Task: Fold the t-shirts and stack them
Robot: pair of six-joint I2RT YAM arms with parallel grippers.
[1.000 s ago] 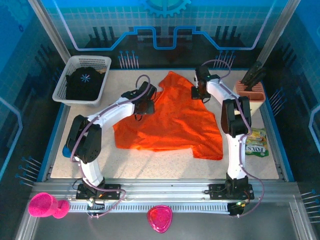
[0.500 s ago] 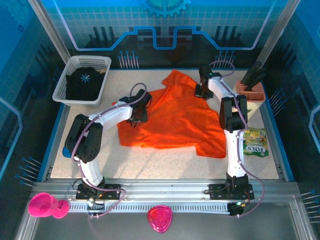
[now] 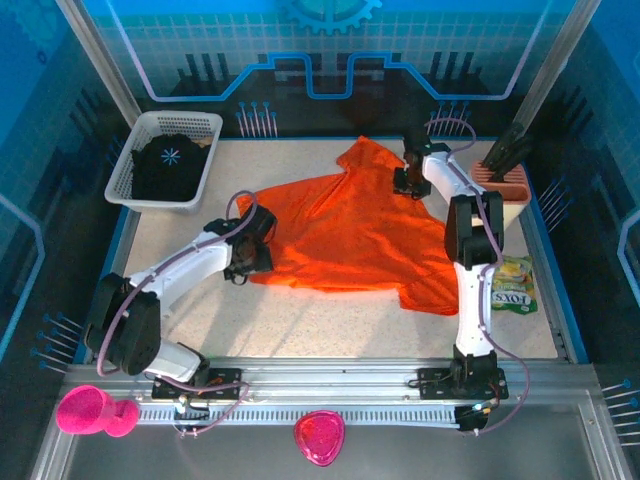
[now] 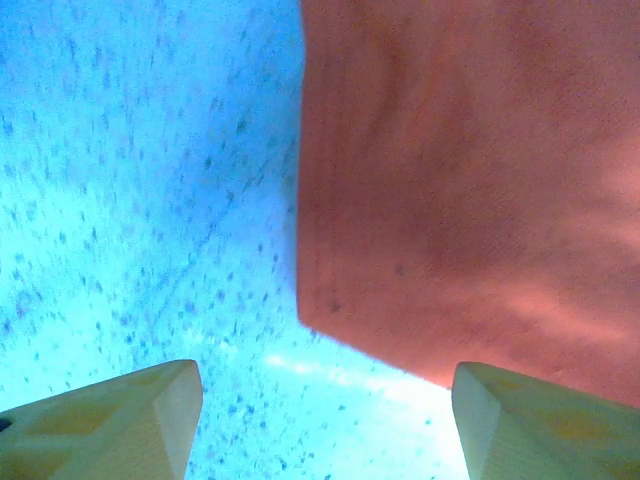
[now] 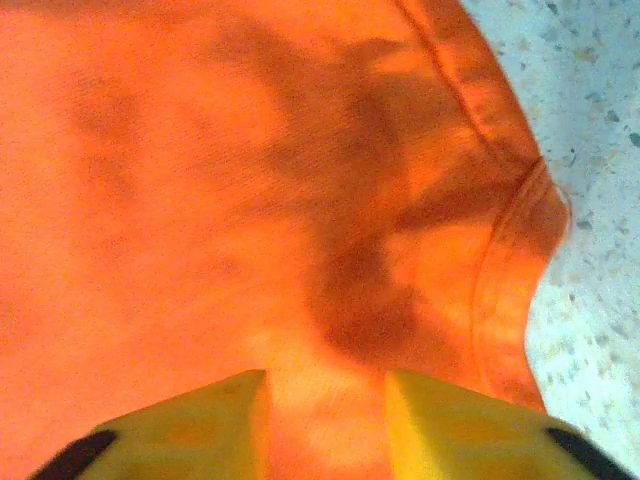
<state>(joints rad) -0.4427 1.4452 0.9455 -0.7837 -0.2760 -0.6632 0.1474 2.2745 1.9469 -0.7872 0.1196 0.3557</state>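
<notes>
Left gripper (image 4: 325, 420) is part open and empty beside the orange t-shirt (image 3: 350, 235), which lies spread on the table (image 3: 330, 320); right gripper (image 5: 325, 400) is a little open over its far edge. I think I should pinch both sides evenly so it folds flat.

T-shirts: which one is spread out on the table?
The orange t-shirt, lying open on the table. The black t-shirt with the starburst print sits bunched in the white basket.
</notes>
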